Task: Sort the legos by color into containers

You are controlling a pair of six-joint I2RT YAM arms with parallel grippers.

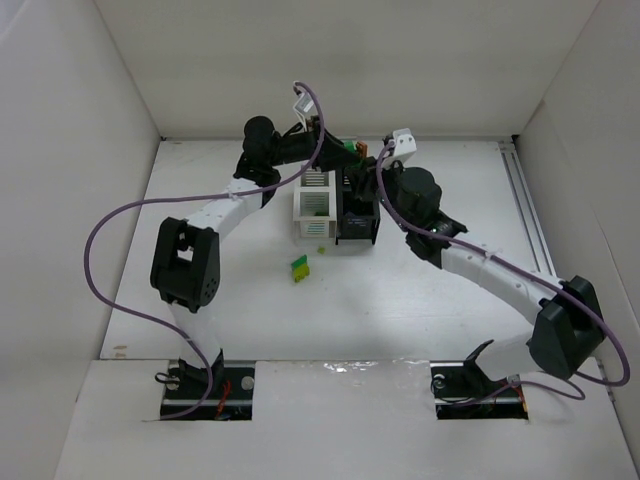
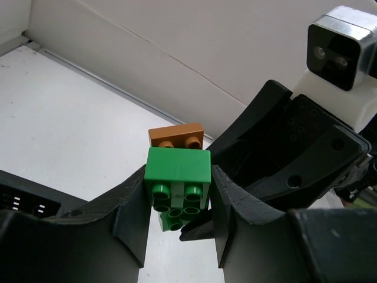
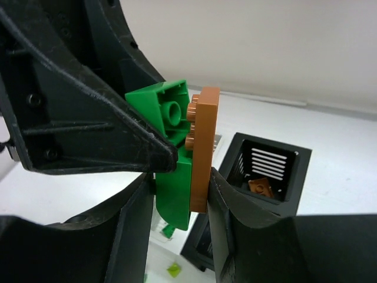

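Note:
A green brick (image 2: 178, 171) with an orange plate (image 2: 177, 135) stuck on it is held in the air by both grippers, above the back of the containers (image 1: 312, 203). My left gripper (image 2: 178, 190) is shut on the green brick. My right gripper (image 3: 179, 183) is shut on the same stack, one finger on the green brick (image 3: 174, 197), the other on the orange plate (image 3: 203, 147). In the top view the left gripper (image 1: 338, 145) and right gripper (image 1: 368, 160) meet at the stack (image 1: 352, 148). A black bin (image 3: 274, 145) below holds an orange piece (image 3: 260, 187).
A green-and-yellow lego (image 1: 300, 267) and a tiny light-green piece (image 1: 320, 250) lie on the table in front of the bins; the tiny piece also shows in the right wrist view (image 3: 174, 269). The black bins (image 1: 357, 222) stand right of the white ones. White walls enclose the table.

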